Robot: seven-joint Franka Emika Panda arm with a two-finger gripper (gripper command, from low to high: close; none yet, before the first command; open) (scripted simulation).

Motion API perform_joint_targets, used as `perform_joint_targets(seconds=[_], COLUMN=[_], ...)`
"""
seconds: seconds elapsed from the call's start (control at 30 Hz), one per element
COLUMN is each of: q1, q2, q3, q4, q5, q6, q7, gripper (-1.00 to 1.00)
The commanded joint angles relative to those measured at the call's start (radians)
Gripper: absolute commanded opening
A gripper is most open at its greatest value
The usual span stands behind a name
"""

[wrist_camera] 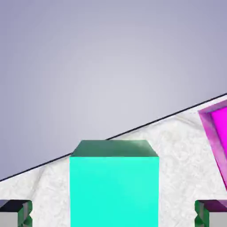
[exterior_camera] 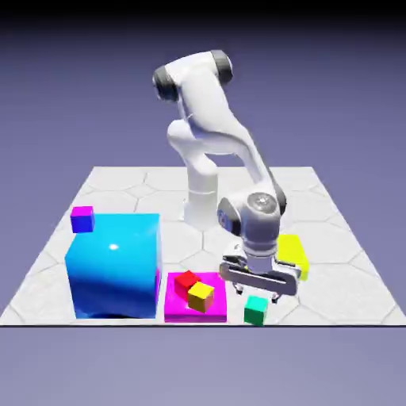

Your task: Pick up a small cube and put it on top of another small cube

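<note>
The teal cube (exterior_camera: 255, 310) sits by the bench's (exterior_camera: 349, 297) front edge, the tool (exterior_camera: 258, 296) spread wide, presumably to straddle it.

1. Bare tabletop (wrist_camera: 177, 137) showed on both sides of the teal-green cube (wrist_camera: 114, 190), between it and each fingertip.
2. The magenta tray (exterior_camera: 196, 315), bearing red (exterior_camera: 186, 282) and yellow (exterior_camera: 201, 298) cubes, blocked passage toward the huge cyan cube (exterior_camera: 116, 270).

Exterior faces arm; hand view close above table
</note>
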Motion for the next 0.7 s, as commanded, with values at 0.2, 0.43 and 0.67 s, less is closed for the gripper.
perform_joint_targets(seconds=[0.2,0.43,0.67], q1=[-0.083,-0.196,-0.282], q2=[-0.137,-0.391,-0.584], q3=[0.104,0.027,-0.038], q4=[-0.026,-0.135,-0.219], q5=[0.100,0.351,0.544], q6=[-0.108,-0.180,-0.231], q7=[-0.067,0.047,0.140], gripper=[-1.00,-1.00,-1.00])
